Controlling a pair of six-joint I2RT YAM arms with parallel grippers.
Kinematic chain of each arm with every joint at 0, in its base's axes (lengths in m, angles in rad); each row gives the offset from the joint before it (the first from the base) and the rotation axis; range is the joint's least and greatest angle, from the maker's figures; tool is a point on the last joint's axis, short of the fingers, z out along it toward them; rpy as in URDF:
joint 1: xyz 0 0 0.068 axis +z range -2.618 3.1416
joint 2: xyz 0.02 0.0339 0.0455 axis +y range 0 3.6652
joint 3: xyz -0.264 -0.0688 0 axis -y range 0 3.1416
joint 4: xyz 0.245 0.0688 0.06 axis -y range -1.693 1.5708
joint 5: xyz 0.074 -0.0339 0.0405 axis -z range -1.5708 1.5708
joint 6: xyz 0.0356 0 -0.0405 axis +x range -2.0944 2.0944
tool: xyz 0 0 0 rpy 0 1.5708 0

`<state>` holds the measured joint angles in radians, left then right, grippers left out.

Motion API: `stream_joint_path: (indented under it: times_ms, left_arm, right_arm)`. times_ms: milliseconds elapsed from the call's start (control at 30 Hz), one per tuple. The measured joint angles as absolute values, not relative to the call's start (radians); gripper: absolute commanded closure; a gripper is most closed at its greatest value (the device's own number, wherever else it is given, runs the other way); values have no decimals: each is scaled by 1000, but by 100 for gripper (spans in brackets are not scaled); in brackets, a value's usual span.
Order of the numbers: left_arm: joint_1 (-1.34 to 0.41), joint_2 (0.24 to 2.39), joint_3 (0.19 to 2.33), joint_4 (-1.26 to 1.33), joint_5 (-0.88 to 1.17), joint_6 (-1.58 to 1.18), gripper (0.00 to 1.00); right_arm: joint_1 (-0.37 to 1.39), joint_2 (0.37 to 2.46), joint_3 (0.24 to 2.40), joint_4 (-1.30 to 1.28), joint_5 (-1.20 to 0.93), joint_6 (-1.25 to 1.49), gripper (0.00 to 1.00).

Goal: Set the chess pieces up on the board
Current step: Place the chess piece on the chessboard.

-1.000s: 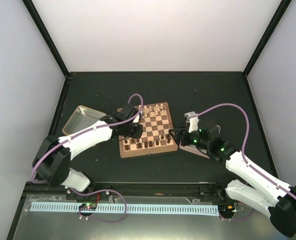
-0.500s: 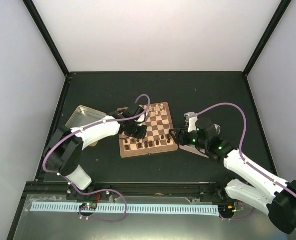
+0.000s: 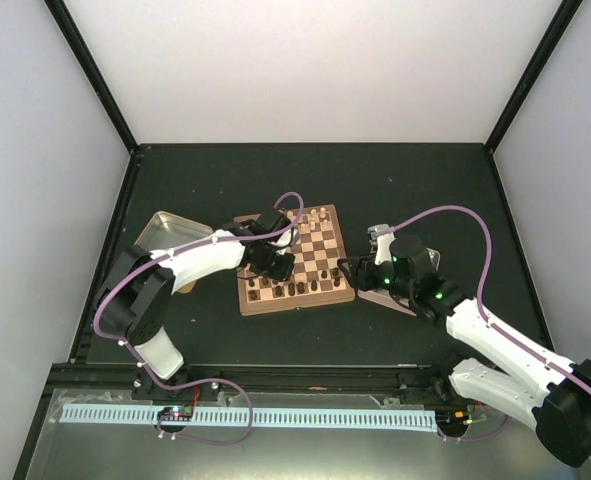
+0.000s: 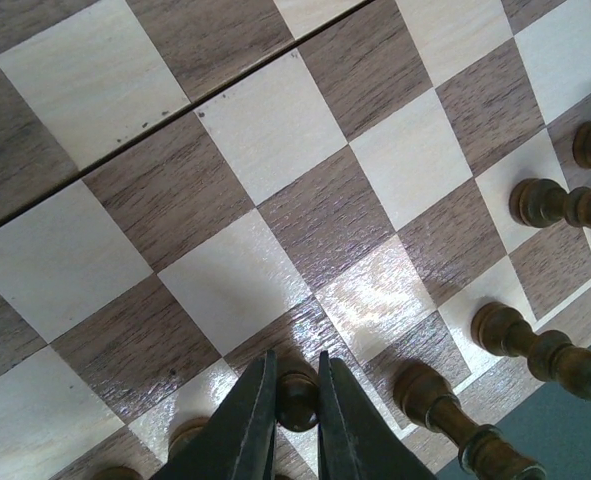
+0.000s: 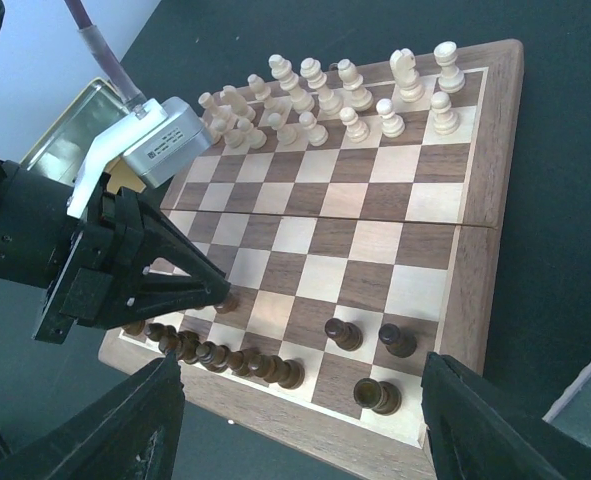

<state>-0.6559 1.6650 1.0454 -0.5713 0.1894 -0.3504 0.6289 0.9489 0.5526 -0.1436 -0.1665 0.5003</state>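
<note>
A square wooden chessboard point(image 3: 297, 262) of tan and brown squares sits near the middle of the dark surface point(image 3: 405, 185). There is bare room beyond its 12 o'clock edge and out toward 3 o'clock, all boxed in by pale walls point(image 3: 35, 150). Cream chessmen point(image 5: 345, 100) crowd the board's 12 o'clock rows. Dark chessmen point(image 5: 237, 358) line the 6 o'clock edge, with three more standing apart toward 5 o'clock, and the middle squares lie open. The left gripper point(image 4: 295, 365) leans over the 8 o'clock corner, its jaws pinched almost together on the head of a dark brown wooden pawn point(image 4: 297, 398), just inside that near row. The right gripper point(image 5: 300, 370) hovers off the 4 o'clock corner, jaws spread wide, holding nothing. A silver metal tin point(image 3: 160, 240) lies at the board's 9 o'clock, beside the left arm.
</note>
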Motion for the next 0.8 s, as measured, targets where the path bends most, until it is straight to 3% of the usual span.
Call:
stream_joint_path:
  times_ms: [533, 800]
  left_arm:
    - [-656, 1680, 1058, -577, 215, -343, 80]
    - [-656, 1667, 1058, -584, 215, -342, 64]
  right_arm:
    - [629, 949, 553, -147, -164, 502, 34]
    - [629, 926, 553, -183, -53, 562, 34]
